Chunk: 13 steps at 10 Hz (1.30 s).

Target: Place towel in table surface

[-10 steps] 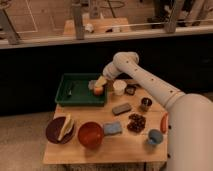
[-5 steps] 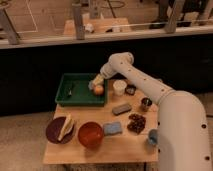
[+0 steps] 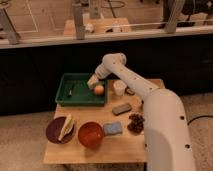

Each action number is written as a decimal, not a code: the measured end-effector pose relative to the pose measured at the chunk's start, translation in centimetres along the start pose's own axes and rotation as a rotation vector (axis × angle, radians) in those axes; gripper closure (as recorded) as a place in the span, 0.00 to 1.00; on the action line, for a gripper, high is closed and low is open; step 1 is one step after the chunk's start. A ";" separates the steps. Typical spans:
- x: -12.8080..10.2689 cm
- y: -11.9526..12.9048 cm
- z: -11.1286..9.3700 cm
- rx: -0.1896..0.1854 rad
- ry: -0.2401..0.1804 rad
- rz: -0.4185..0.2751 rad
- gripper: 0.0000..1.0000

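green tray [image 3: 80,85] sat below the tool [image 3: 94,80], which hung over its right end, just beside the orange fruit [image 3: 99,90]. the pale lump there was possibly the towel [image 3: 91,84]; pinched or not, i couldn't tell. best plan: lift over the tray wall, then lower onto bare worktop [image 3: 120,147]. the white cup [image 3: 119,87], dark block [image 3: 121,108] and red bowl [image 3: 91,134] crowded the route.

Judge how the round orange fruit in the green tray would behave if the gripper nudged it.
The orange fruit looks round, so it would probably roll, though the rim of the green tray would likely stop it. It seems firm rather than floppy. The gripper sits beside it, over the tray.
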<state>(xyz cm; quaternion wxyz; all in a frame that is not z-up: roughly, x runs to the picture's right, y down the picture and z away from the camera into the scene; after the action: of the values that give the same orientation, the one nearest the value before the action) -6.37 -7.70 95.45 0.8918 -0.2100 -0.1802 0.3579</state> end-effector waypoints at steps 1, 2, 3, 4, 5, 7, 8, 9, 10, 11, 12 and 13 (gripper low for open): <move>0.5 0.1 1.1 -0.002 0.018 0.004 0.20; 0.7 0.4 2.3 -0.006 0.032 0.005 0.20; 1.1 0.5 3.4 -0.010 0.047 0.008 0.20; 1.8 0.4 4.3 -0.012 0.060 0.013 0.20; 2.7 0.2 5.1 -0.012 0.072 0.018 0.20; 3.5 0.2 6.1 -0.008 0.086 0.016 0.20; 3.9 0.3 6.7 -0.008 0.095 0.013 0.20; 4.0 0.4 7.0 -0.007 0.100 0.009 0.20; 4.0 0.6 7.5 -0.007 0.108 0.002 0.20; 3.7 0.8 7.8 -0.006 0.113 -0.005 0.20; 3.7 0.9 8.1 -0.006 0.121 -0.011 0.20; 3.5 1.0 8.3 -0.007 0.125 -0.017 0.20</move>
<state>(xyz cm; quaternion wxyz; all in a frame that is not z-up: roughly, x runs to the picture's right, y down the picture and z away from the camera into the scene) -8.47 -2.52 102.63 0.9036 -0.2334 -0.1272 0.3359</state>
